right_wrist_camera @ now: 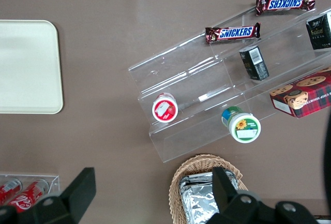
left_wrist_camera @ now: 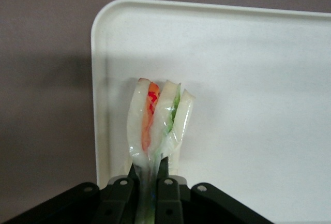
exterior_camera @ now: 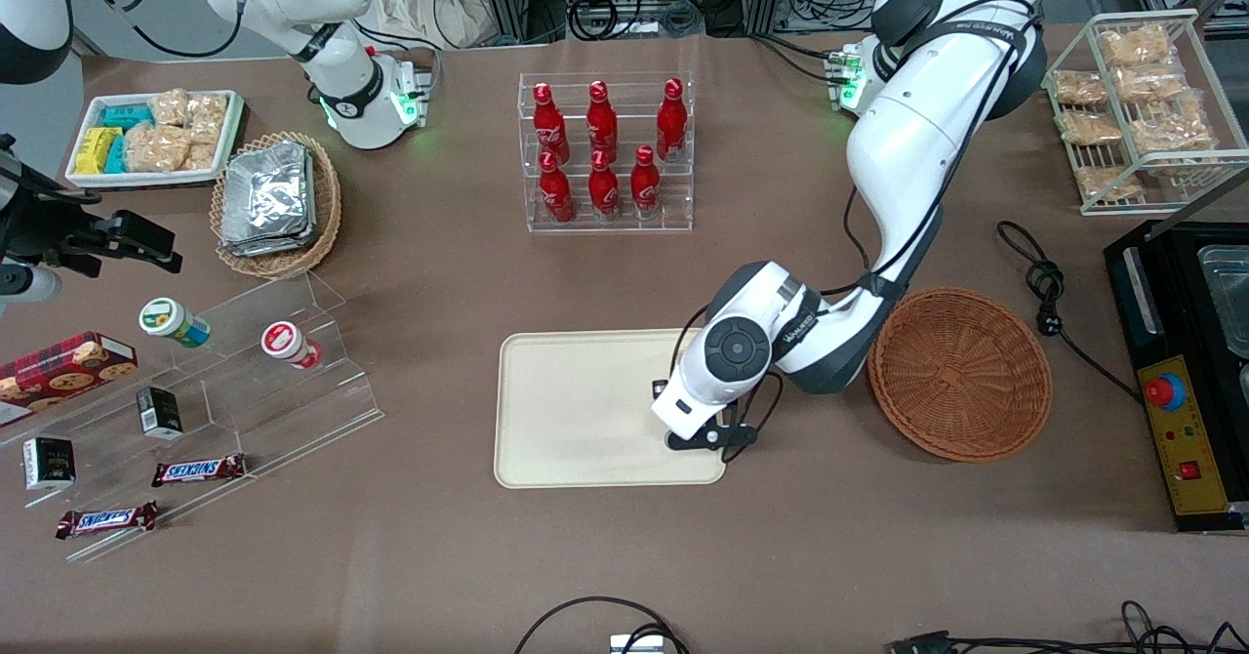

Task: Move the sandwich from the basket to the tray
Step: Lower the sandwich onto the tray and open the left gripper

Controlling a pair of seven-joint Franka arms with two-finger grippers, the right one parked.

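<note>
Sandwich (left_wrist_camera: 158, 123) pinched in my claw (left_wrist_camera: 148, 182), hanging straight over the tray (left_wrist_camera: 248, 79) near its basket (exterior_camera: 959, 373)-side rim; I just lower.

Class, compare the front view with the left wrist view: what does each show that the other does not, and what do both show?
Only the front view shows the basket, now without the sandwich, beside the tray. Only the left wrist view shows the sandwich, wrapped, pinched at its edge in the jaws of the gripper over the tray. Both show the tray, with the gripper at its basket-side end.
</note>
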